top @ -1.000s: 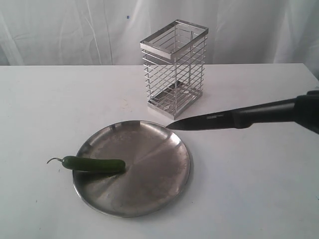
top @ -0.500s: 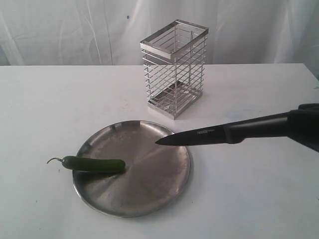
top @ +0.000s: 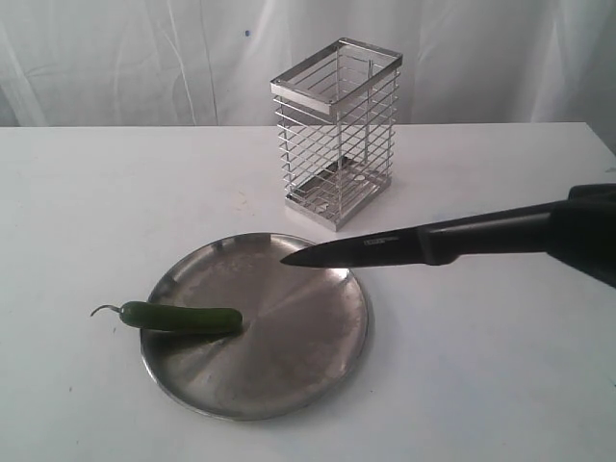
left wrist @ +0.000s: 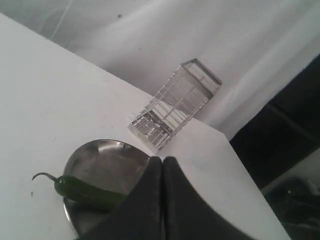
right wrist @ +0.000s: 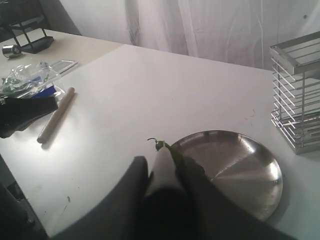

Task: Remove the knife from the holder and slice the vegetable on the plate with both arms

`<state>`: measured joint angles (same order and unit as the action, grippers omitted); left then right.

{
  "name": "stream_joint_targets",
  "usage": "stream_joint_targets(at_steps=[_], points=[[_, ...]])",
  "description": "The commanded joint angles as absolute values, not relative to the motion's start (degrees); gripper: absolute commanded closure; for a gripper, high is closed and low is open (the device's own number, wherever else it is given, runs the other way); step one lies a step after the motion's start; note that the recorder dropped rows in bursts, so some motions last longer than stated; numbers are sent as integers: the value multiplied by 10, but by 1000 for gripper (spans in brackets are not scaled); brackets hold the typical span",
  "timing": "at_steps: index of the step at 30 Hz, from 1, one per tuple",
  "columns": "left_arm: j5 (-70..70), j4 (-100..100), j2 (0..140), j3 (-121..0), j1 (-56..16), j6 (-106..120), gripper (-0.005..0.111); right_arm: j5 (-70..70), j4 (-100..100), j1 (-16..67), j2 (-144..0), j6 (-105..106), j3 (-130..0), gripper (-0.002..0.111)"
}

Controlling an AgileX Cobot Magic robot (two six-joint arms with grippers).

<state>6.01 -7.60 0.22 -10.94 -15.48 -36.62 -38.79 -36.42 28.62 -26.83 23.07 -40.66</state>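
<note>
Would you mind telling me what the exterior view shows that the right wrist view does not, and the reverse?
Only the exterior view shows the knife's whole blade, its tip over the plate's far side, and the holder's full height. Only the right wrist view shows a wooden stick and plastic clutter on a neighbouring surface, plus the right pincer shut on the handle. Both show the vegetable across the plate's rim, the plate and the holder.

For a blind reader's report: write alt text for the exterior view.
A black knife, held by the right gripper at the right edge, points left with its tip over a steel plate. A green chili pepper lies across the plate's left rim, and an empty wire holder stands behind on the white table.
</note>
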Motion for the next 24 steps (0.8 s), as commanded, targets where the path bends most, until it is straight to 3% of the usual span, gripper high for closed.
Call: stream_joint_targets(at_steps=[1,5,24], points=[[99,-78,0,-142,-177,-294,107,-364,-371,288,-263,238,-405,108],[130,-145,29,-155,-186,-208,107,-360,-371,288,-263,238,-405,108],[226,-935,353,-208,-190,681,107,-333,-376,288,-272,238,-405,108]])
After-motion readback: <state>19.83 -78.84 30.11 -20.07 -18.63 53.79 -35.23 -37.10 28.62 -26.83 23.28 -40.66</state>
